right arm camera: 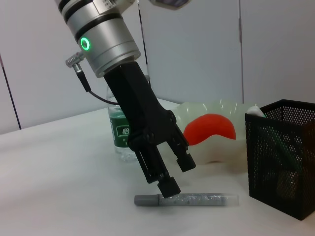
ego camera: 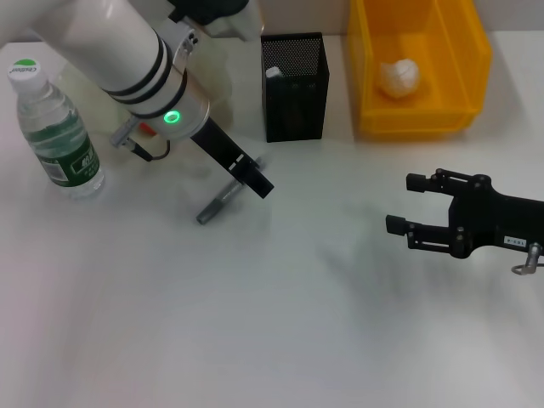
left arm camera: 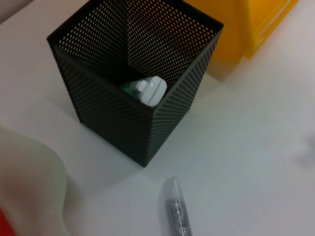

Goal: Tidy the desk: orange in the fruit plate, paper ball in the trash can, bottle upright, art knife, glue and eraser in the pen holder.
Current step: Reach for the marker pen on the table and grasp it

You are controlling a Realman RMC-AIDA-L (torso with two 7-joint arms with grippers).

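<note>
A grey pen-shaped art knife (ego camera: 223, 201) lies on the white desk in front of the black mesh pen holder (ego camera: 293, 85). My left gripper (ego camera: 255, 180) is open and right above the knife. In the right wrist view one fingertip (right arm camera: 170, 188) hovers over the knife (right arm camera: 197, 199) near its dark end, and the other stands clear above it. A white and green item (left arm camera: 150, 91) sits inside the holder (left arm camera: 138, 83). The bottle (ego camera: 55, 127) stands upright at the left. The paper ball (ego camera: 399, 76) lies in the yellow bin (ego camera: 476, 59). The orange (right arm camera: 211, 128) sits in the translucent fruit plate (right arm camera: 221, 105).
My right gripper (ego camera: 401, 204) is open and empty, hovering low at the right side of the desk. The left arm's white body covers most of the plate in the head view. The pen holder stands close beside the yellow bin.
</note>
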